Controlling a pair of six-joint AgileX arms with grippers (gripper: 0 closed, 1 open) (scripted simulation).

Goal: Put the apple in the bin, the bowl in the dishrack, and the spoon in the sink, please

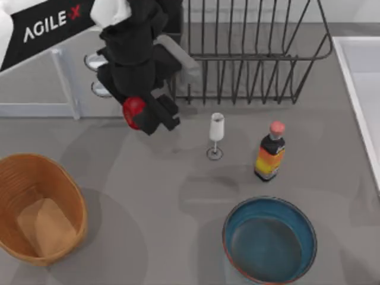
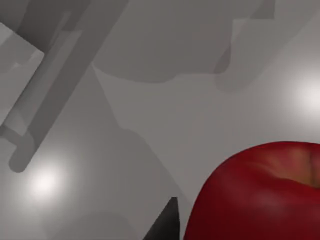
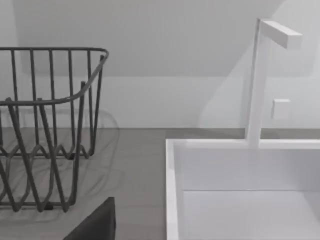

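The left gripper [image 1: 142, 116] hangs above the worktop [image 1: 178, 184] at about ten o'clock from the centre of the top view, its fingers closed around the apple [image 1: 134, 111]. The left wrist view confirms this: the apple [image 2: 260, 195] sits close against the camera, with one dark finger [image 2: 167, 222] beside it and the grey worktop beneath.

The bin [image 1: 35, 208] stands at eight o'clock, near the left edge, well apart from the held apple. The bowl [image 1: 270, 240] rests upright at five o'clock. The dishrack [image 1: 255, 53] occupies the twelve to one o'clock area, directly beside the left arm. In the right wrist view the dishrack [image 3: 50, 130] stands next to the sink [image 3: 240, 190], with a white faucet [image 3: 260, 75] rising from the sink's far rim. In the top view the sink [image 1: 359, 89] lies along the right edge, at three o'clock.

A small white stemmed glass [image 1: 216, 135] stands upright near the centre, and a dark sauce bottle [image 1: 270, 153] with a red cap stands just to its three o'clock side, apart from it.

Of the right gripper, a dark part [image 3: 95, 225] is visible in its wrist view; whether its fingers are open or closed cannot be determined.
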